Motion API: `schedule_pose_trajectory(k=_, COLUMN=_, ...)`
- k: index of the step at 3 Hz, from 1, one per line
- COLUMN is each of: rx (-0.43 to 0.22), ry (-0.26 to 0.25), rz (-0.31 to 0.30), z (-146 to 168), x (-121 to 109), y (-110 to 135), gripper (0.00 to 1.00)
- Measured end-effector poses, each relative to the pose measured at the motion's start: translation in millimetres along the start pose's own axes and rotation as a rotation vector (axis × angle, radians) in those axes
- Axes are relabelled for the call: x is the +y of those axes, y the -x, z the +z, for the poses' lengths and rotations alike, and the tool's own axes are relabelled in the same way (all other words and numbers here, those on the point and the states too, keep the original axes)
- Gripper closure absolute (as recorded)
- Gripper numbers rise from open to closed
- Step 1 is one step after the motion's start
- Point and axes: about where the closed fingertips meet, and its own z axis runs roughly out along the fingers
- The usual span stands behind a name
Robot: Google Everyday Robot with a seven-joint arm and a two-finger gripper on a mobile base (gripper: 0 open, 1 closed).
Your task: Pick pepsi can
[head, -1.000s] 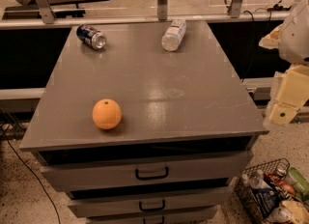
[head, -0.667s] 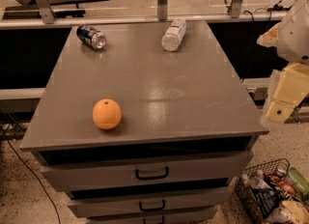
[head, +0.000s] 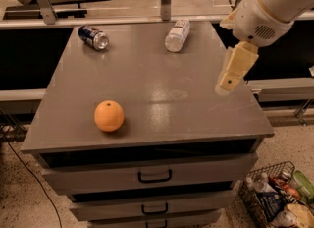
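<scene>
Dark blue metal with silver ends, the small pepsi can (head: 93,37) lies on its side at the far left corner of the grey flat-topped drawer cabinet (head: 147,74), one shiny end turned toward the camera. A clear plastic bottle with a white label (head: 177,35) also lies on its side along the far edge, well apart from the can. A round orange fruit (head: 109,116) sits near the front left.

The change is in the arm. A second ago the cream-coloured gripper (head: 226,82) hung off the right side of the cabinet, beyond its edge. Now it has swung inward and hangs above the right part of the top, pointing down and slightly left, touching nothing. The gripper is wide open, and nothing is held in it.

This looks like the opening reach, with the grasp itself not yet begun. The can is still across the whole width of the top from the gripper. The next move probably calls for travel leftward and toward the far edge, passing in front of the bottle
</scene>
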Motion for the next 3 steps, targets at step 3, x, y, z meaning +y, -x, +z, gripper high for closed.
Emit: schedule_pose_trajectory(k=3, rx=-0.207, ry=0.03, rz=-0.068, z=88.3, x=-55.2, y=165.9, gripper=0.0)
